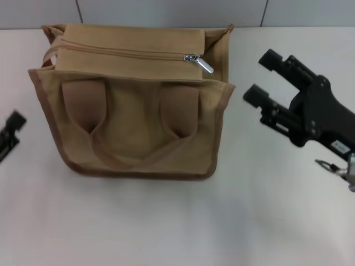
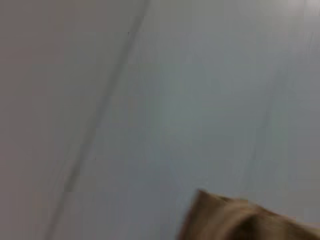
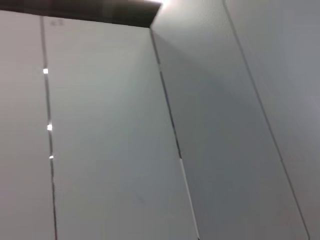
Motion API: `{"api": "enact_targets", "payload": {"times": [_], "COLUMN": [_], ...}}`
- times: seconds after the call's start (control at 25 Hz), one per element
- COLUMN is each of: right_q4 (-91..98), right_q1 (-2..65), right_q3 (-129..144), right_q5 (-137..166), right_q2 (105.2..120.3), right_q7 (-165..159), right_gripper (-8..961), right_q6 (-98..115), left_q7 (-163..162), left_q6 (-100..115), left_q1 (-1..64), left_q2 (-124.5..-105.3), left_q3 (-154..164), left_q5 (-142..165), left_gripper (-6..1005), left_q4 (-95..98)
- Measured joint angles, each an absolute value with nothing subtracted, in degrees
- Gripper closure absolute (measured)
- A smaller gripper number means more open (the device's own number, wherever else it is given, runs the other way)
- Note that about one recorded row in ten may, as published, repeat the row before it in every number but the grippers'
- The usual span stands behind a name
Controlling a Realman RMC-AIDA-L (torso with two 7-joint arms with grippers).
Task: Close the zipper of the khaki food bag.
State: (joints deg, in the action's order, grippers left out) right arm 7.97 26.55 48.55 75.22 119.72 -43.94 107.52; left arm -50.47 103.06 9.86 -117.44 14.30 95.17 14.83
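The khaki food bag [image 1: 138,127] stands on the white table, its strap handles lying on the face turned toward me. The zipper [image 1: 122,53] runs along the bag's top, and its silver slider [image 1: 192,58] with the pull tab sits near the right end. My right gripper [image 1: 262,77] hovers to the right of the bag, a short way from the slider, open with nothing between its fingers. My left gripper [image 1: 11,132] shows only at the far left edge, apart from the bag. A tan corner of the bag [image 2: 240,220] appears in the left wrist view.
The white table [image 1: 166,221] extends in front of the bag and to both sides. Grey wall panels [image 1: 166,11] rise behind the bag. The right wrist view shows only wall panels [image 3: 110,140].
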Motion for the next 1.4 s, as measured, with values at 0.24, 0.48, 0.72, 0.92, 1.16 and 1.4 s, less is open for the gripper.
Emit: {"api": "enact_targets", "payload": {"times": [0.24,0.48,0.72,0.92,1.16,1.4], "right_q4": [9.62,13.21,13.84,13.87,12.54,12.1], "right_q1": [26.6,27.33,29.74,30.04,29.53,29.68], "right_q3": [58.12,70.02,78.74,79.66,79.2,79.45], "right_q5": [75.33,75.38,75.39,75.44,74.87,73.44], "right_q2": [119.38,119.34,119.76,119.79,119.87,119.88], "right_q7": [-42.0,-41.93,-41.85,-41.33,-41.28,-41.25], "right_gripper": [193,193,194,194,194,194], "right_q6": [105.94,99.55,95.22,94.84,93.36,92.99], "left_q7": [-48.53,-48.1,-48.12,-48.07,-48.07,-48.07], "left_q6": [113.65,112.13,110.01,109.31,109.11,107.58], "left_q1": [6.35,9.3,14.48,16.11,16.09,15.4], "left_q2": [-115.88,-116.05,-116.86,-117.29,-117.67,-117.99], "left_q3": [23.53,30.59,31.0,31.38,31.56,31.56], "left_q5": [100.78,107.91,111.83,113.16,114.15,114.83], "left_gripper": [241,208,208,208,207,210], "left_q4": [23.29,26.94,27.13,27.17,27.21,27.06]}}
